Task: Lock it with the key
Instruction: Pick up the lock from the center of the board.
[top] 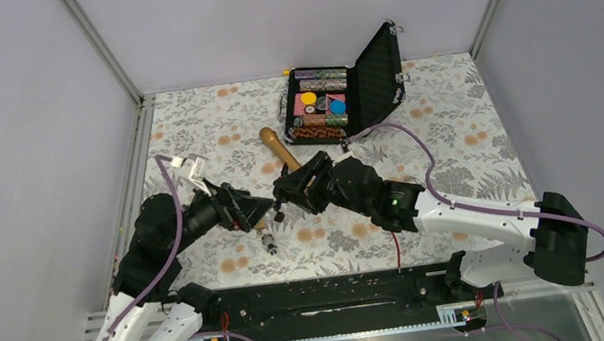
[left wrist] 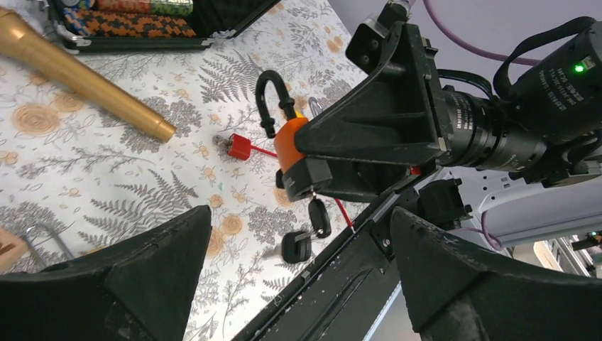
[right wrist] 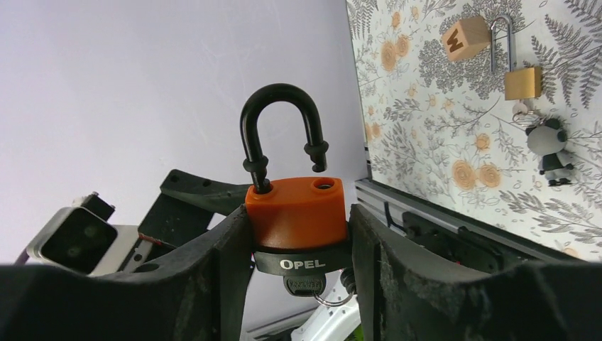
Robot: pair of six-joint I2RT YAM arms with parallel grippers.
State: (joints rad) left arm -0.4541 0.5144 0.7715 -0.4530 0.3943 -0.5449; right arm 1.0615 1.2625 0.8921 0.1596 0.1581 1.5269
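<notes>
Furthest left we see the black two-finger left gripper [left wrist: 299, 217]. Its fingers are spread wide and hold nothing, and it points at the chunky orange plastic padlock [right wrist: 294, 202] just to its right. That padlock is up in the air above the flowery table cloth [top: 449, 118], not lying on it. Its curved black metal loop [right wrist: 280, 92] sticks up from the top. One end of the loop is popped out of its hole, so we think the padlock is not locked yet. Under the padlock a small black-headed key [right wrist: 304, 284] sits in the keyhole. A second black spare key [left wrist: 294, 249] dangles from a ring just below it. On the right side of the padlock is the black right gripper [right wrist: 296, 224]. Its two fingers squeeze the orange body from both sides and hold it steady. We think a few things could go wrong from here. The left fingers could close on the dangling spare key and not on the one in the keyhole, because the two hang so close together. A hard push from the left could make the padlock slide or twist in the right fingers. A pull could drag the key out. If the loop is not pushed down into its hole first, turning the key may lock nothing.
</notes>
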